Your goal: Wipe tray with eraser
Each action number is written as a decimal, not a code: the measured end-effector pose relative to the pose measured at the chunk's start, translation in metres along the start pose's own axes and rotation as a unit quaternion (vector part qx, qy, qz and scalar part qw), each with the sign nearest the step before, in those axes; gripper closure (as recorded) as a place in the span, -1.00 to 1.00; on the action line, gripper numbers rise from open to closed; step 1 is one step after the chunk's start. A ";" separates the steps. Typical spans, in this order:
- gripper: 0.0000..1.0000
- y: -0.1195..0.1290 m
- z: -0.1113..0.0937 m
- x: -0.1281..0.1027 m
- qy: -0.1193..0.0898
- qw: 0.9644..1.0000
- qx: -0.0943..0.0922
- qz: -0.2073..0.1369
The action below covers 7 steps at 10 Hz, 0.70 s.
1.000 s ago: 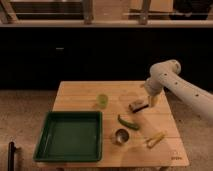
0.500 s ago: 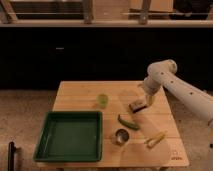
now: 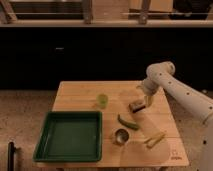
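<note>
The dark-green tray (image 3: 70,137) lies at the front left of the wooden table and holds nothing. The eraser (image 3: 135,106), a small tan block with a dark face, lies on the table right of centre, well apart from the tray. My gripper (image 3: 146,102) hangs from the white arm that reaches in from the right. It is still well above the table, over the eraser's right end.
A small green cup (image 3: 102,100) stands behind the tray's far right corner. A green curved vegetable (image 3: 128,122), a small metal cup (image 3: 120,135) and a yellow corn-like stick (image 3: 156,138) lie in front of the eraser. The wooden table (image 3: 80,95) ends just right of the stick.
My arm has swung a little to the left and lower, which brings the gripper closer to the eraser. The things on the table have not moved.
</note>
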 end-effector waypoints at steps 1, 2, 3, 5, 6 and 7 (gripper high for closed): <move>-0.60 0.000 0.003 0.000 -0.003 1.000 -0.001 -0.004; -0.60 0.002 0.009 0.001 -0.006 1.000 -0.002 -0.008; -0.60 0.002 0.012 0.001 -0.007 1.000 -0.002 -0.010; -0.60 0.001 0.017 0.000 -0.014 1.000 -0.004 -0.017; -0.60 0.000 0.019 -0.001 -0.016 1.000 -0.004 -0.021; -0.60 -0.001 0.023 -0.001 -0.019 1.000 -0.005 -0.025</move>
